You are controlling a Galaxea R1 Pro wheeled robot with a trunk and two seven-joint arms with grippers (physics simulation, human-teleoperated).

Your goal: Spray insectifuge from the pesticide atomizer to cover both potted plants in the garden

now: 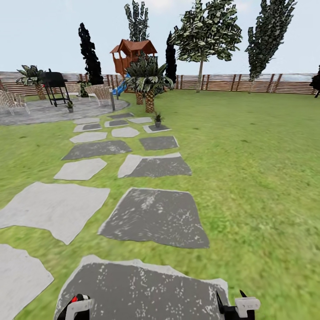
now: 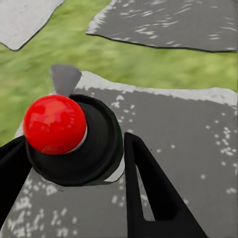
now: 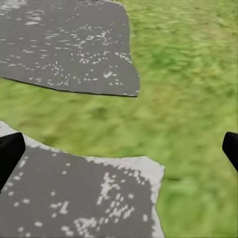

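Observation:
The pesticide atomizer [image 2: 59, 126], a black cylinder with a round red tip, sits between the dark fingers [image 2: 148, 183] of my left gripper [image 2: 74, 163], which is shut on it. In the head view that gripper [image 1: 78, 307] is at the bottom edge, over a dark stepping stone [image 1: 142, 289]. My right gripper [image 1: 235, 307] [image 3: 120, 148] is open and empty above stone and grass. One potted plant [image 1: 158, 119] stands far ahead on a small stone. Another potted plant [image 1: 70, 106] stands on the round paved patio [image 1: 53, 113] at the far left.
A path of grey stepping stones [image 1: 153, 215] leads across the lawn toward the patio. A palm [image 1: 149, 84], a black grill [image 1: 55, 86], wicker chairs [image 1: 12, 101], a playhouse [image 1: 132, 54] and the wooden fence [image 1: 249, 82] lie beyond. Open grass [image 1: 258, 178] spreads to the right.

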